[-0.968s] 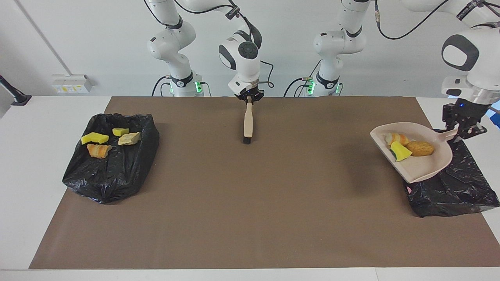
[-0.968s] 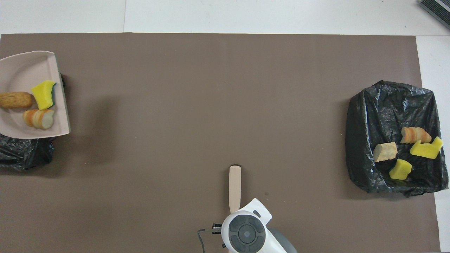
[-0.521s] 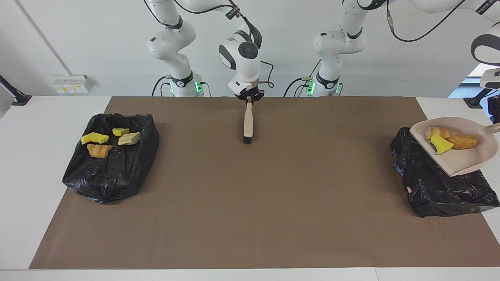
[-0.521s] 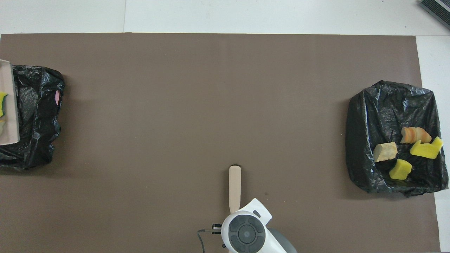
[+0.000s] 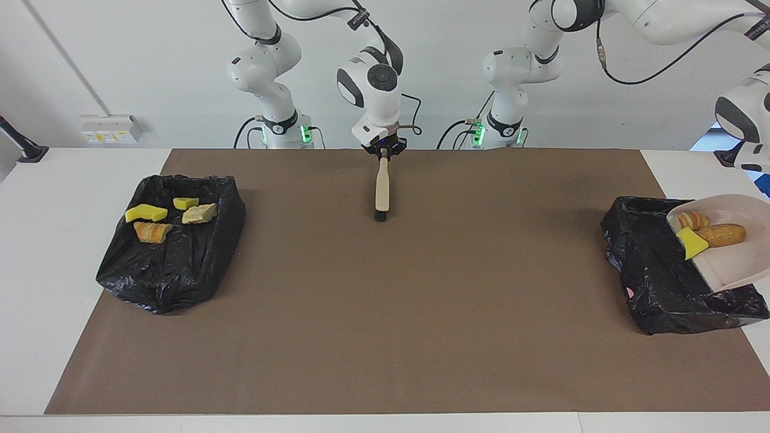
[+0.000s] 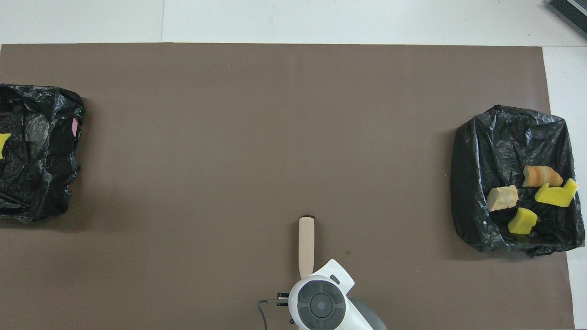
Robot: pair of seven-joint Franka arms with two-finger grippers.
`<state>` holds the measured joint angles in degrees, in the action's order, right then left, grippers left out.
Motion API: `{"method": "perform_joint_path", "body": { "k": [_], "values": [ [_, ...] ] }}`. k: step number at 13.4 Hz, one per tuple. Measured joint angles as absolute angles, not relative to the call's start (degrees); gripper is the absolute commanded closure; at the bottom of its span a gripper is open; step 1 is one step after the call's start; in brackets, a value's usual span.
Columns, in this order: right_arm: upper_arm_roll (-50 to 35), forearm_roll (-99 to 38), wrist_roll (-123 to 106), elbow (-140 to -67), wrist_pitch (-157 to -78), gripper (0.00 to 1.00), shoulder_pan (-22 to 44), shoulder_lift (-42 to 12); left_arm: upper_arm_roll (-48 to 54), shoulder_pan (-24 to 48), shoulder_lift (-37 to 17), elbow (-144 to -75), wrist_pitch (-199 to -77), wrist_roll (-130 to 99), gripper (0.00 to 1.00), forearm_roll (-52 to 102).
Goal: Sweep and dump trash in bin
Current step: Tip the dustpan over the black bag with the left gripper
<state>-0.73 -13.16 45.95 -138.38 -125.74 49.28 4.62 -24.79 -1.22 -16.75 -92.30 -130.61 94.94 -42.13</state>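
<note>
Right arm hangs bent over the desk's robot-side edge near the middle, wrist pointing straight down, right gripper [image 5: 384,151] clamped tight. Left arm stretches out past its own end of the desk, hand unseen.

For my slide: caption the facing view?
Dustpan carrying trash tilts over bin; right gripper holds brush.

You see two glossy white arms [image 5: 264,66] with rounded joint housings, black rings at the joints and dark grey circular caps on the wrists; black cables loop along the upper links; green lights glow at both bases; the right gripper [image 5: 383,151] is small and black under a white flange; in the overhead view its wrist cap [image 6: 321,304] shows a ring of grey segments.
</note>
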Motion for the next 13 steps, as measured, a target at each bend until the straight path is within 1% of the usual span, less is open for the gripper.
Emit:
{"method": "perform_joint_path", "body": {
  "k": [1, 2, 3, 4, 5, 7, 8, 9, 11, 13],
  "values": [
    [-0.7, -13.2, 45.9, -138.4, -125.6, 0.83, 49.3, 4.6, -24.7, -1.1, -16.7, -92.3, -130.6, 93.3, 1.0, -46.1],
    [-0.7, -13.2, 45.9, -138.4, -125.4, 0.76, 49.5, 4.7, -24.7, -1.0, -16.7, -92.3, -130.3, 91.9, 1.0, -49.6],
    [-0.7, -13.2, 45.9, -138.4, -125.3, 0.65, 49.6, 4.7, -24.6, -0.7, -16.6, -92.2, -129.2, 89.8, 1.0, -53.6],
    [-0.7, -13.2, 45.9, -138.4, -125.2, 0.53, 49.8, 4.7, -24.6, -0.1, -16.5, -92.1, -127.4, 87.2, 1.0, -57.8],
    [-0.7, -13.2, 45.9, -138.4, -125.1, 0.34, 49.8, 4.6, -24.4, 0.6, -16.3, -91.7, -125.4, 85.2, 1.0, -61.2],
    [-0.7, -13.2, 45.9, -138.4, -124.9, 0.02, 49.9, 4.6, -23.5, 1.8, -15.6, -89.7, -121.7, 84.0, 1.0, -63.6],
    [-0.7, -13.2, 45.9, -138.3, -124.9, 0.0, 49.9, 4.6, -22.7, 2.0, -15.0, -88.2, -120.4, 83.9, 1.0, -63.6],
    [-0.7, -13.2, 45.9, -138.1, -124.9, 0.0, 49.9, 4.6, -21.4, 2.0, -14.1, -87.2, -118.9, 83.9, 1.0, -63.3],
    [-0.7, -13.2, 45.7, -136.9, -124.9, 0.0, 49.8, 4.7, -18.0, 2.0, -12.6, -86.9, -115.2, 83.9, 1.0, -61.0],
    [-0.5, -13.1, 45.6, -135.2, -124.9, 0.0, 49.3, 4.7, -14.5, 2.1, -12.5, -86.9, -112.8, 83.5, 1.0, -58.0]
  ]
}}
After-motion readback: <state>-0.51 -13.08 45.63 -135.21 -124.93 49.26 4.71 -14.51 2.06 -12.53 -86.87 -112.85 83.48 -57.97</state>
